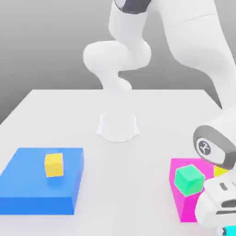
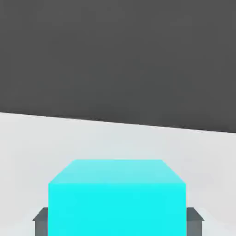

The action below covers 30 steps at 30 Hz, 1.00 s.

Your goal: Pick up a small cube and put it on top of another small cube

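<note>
The small cyan cube [image 2: 117, 198] sits on the white table, with a dark grey finger [image 2: 40, 222] pressed against one side and its twin against the opposite side. My gripper [image 2: 117, 223] is shut on it. In the exterior view the hand [image 1: 221, 207] is low at the front right corner, and a sliver of the cyan cube [image 1: 229, 231] shows beneath it. The green cube [image 1: 189, 179] rests on a magenta block [image 1: 180, 203] just to the exterior view's left of the hand.
A flat blue platform [image 1: 27, 189] at the exterior view's front left carries a yellow cube [image 1: 54, 165]. Another yellow cube [image 1: 220, 171] peeks out behind my wrist, on the magenta block. The arm's base [image 1: 117, 125] stands mid-table.
</note>
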Each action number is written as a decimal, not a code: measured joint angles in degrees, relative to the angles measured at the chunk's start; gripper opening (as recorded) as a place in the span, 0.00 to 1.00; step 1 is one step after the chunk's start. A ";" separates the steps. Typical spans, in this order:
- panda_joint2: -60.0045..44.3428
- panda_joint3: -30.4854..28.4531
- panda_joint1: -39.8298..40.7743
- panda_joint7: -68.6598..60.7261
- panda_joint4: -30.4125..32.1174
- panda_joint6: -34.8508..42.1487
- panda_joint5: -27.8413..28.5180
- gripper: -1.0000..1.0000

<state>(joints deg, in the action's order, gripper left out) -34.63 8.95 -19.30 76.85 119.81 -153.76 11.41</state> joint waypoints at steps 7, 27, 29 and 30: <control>11.90 3.27 3.16 -3.63 4.08 7.57 -5.39 0.00; 35.20 3.93 8.46 -6.89 25.86 8.60 -11.76 1.00; 35.20 3.93 8.50 -6.89 25.86 8.60 -11.76 1.00; 35.20 3.93 8.52 -6.89 25.86 8.60 -11.76 1.00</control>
<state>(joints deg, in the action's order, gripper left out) 0.57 12.89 -10.78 69.96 145.67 -145.16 -0.36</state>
